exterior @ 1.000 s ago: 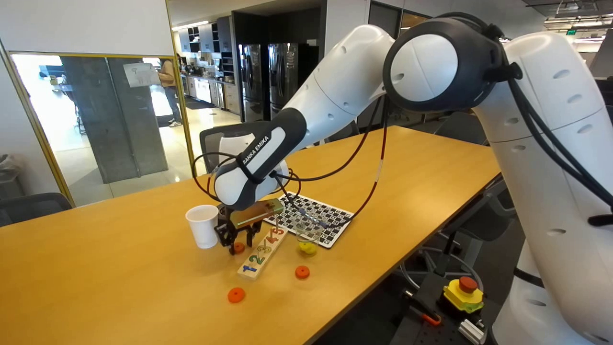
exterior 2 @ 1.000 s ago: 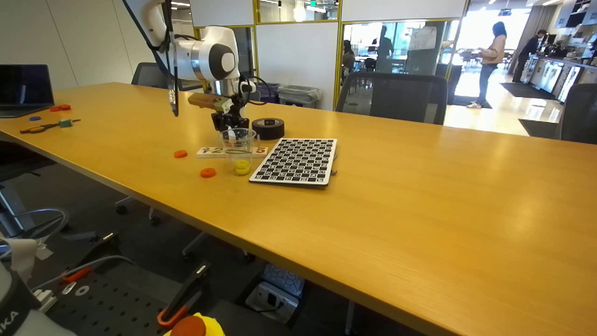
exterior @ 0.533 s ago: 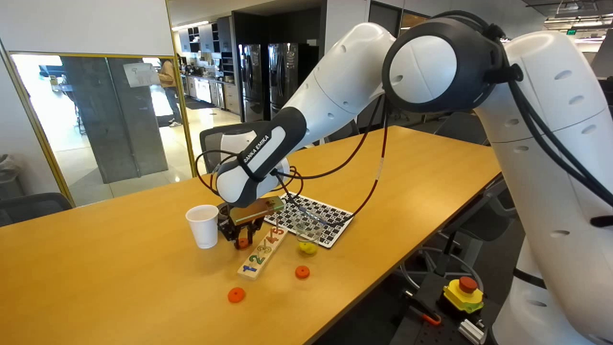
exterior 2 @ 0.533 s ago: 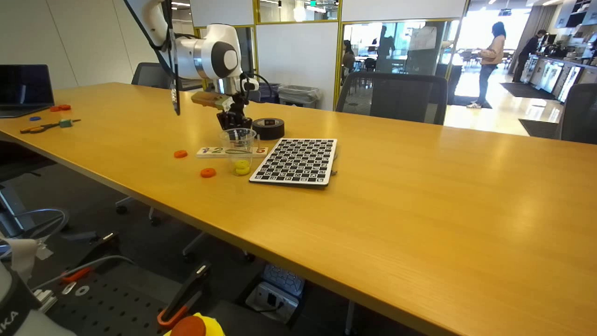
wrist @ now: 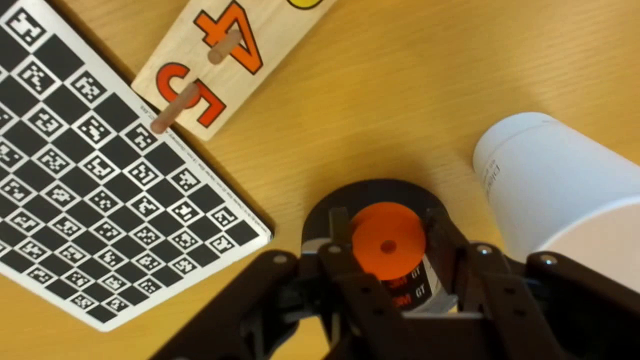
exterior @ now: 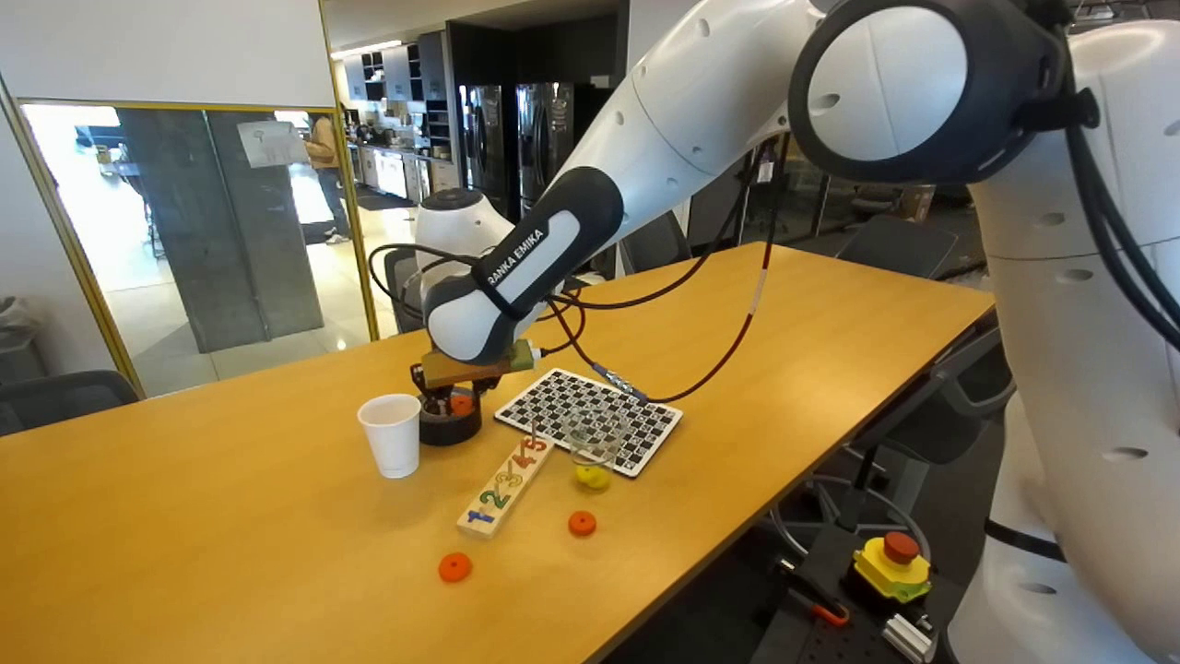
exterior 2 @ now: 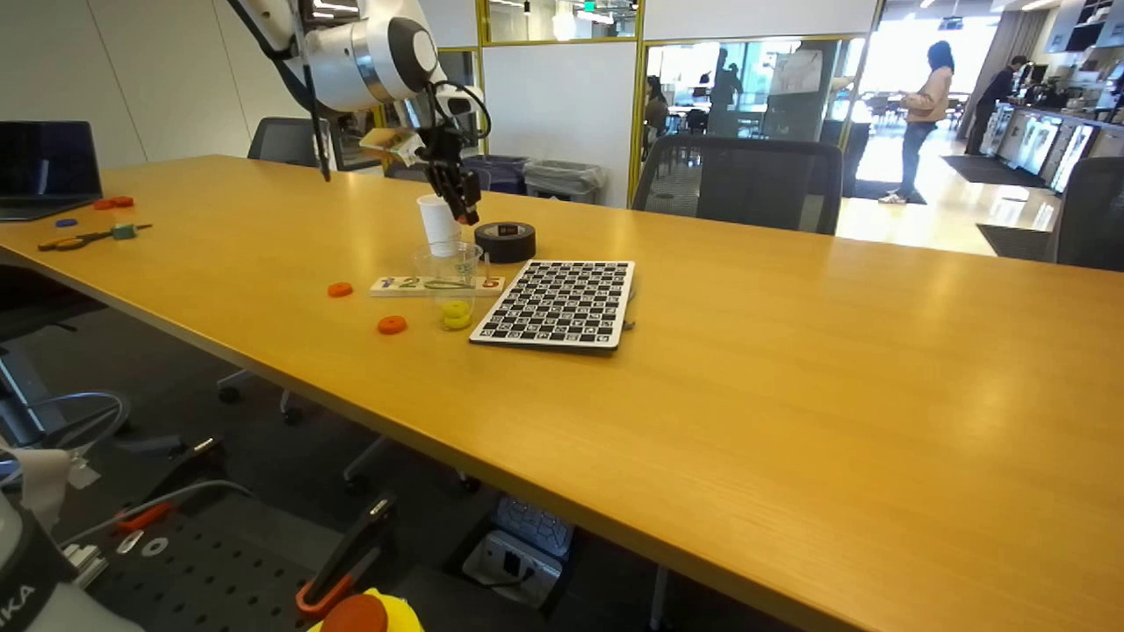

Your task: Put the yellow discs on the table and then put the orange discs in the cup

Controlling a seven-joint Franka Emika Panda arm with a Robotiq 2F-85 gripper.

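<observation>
Wrist view: fingers (wrist: 447, 245) narrow, pinching an orange disc (wrist: 388, 227), which shows against the tape (wrist: 375, 192).
Held disc: clear of the counter (wrist: 425, 75), beside the white cup (wrist: 555, 170) and not yet over its mouth.
Orange step: judged to be the one in hand, with this disc bound for the white cup.
Yellow discs (exterior 2: 456, 314): in an exterior view, at the bottom of the clear cup (exterior 2: 450, 274), seemingly inside it; the task puts them first, but that half does not look done.
White cup: upright, just beside the tape; its contents cannot be told.
Loose discs (exterior: 454, 567): two more orange ones on the counter, one near the 1 end of the number board (exterior: 505, 489), one near the clear cup.
Over the rim: probably next, up if not already high enough, across until the disc hangs above the mouth, then fingers parted.
Fingers since a second ago: then low and wider around the disc, between white cup and number board; now raised, disc off the counter, towards the tape.
Unmoved: white cup, yellow discs, loose discs.
</observation>
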